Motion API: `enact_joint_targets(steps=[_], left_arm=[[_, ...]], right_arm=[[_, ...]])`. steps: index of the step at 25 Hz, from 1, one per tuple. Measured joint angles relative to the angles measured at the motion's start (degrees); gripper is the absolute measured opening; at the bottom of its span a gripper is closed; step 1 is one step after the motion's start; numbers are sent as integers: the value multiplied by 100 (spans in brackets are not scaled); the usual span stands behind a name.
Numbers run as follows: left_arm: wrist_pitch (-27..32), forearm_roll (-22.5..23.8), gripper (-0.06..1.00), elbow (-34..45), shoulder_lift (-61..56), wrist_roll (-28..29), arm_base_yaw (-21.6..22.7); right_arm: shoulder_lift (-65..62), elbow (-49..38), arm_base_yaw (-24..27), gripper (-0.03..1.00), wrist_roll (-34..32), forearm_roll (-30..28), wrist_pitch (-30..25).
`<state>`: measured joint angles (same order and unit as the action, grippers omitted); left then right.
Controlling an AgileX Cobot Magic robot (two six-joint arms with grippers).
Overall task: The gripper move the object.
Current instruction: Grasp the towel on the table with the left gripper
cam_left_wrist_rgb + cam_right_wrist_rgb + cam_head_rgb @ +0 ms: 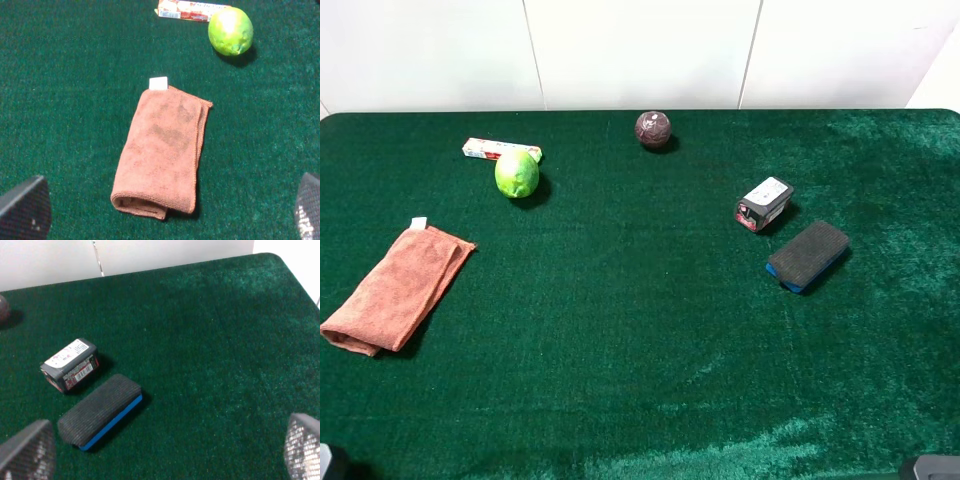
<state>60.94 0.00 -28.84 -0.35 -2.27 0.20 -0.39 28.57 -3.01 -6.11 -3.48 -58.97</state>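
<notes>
Left fingers [25, 210] are spread wide over the towel [162, 150], holding nothing. Right fingers [27, 452] are wide too. The towel lies flat on the left side of the worktop [640, 320], near a lime [517, 173].

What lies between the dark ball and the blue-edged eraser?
The small black box lies between the ball and the eraser, nearer the eraser; the exterior high view shows it.

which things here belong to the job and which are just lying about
Job:
folded salmon-orange cloth towel with white tag

Lying about:
green round fruit
red-and-white flat packet
dark maroon ball
small black labelled box
black-and-blue sponge block
</notes>
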Motion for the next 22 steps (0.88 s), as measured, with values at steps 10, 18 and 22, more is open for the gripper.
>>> enact_joint_targets(steps=[10,18,22], left_arm=[[142,0,99,-97,170,0,0],[359,0,99,-817,1766,0,0],[469,0,99,-1241,2578,0,0]], right_arm=[[0,0,0,70,0,0,0],[0,0,0,70,0,0,0],[0,0,0,70,0,0,5]])
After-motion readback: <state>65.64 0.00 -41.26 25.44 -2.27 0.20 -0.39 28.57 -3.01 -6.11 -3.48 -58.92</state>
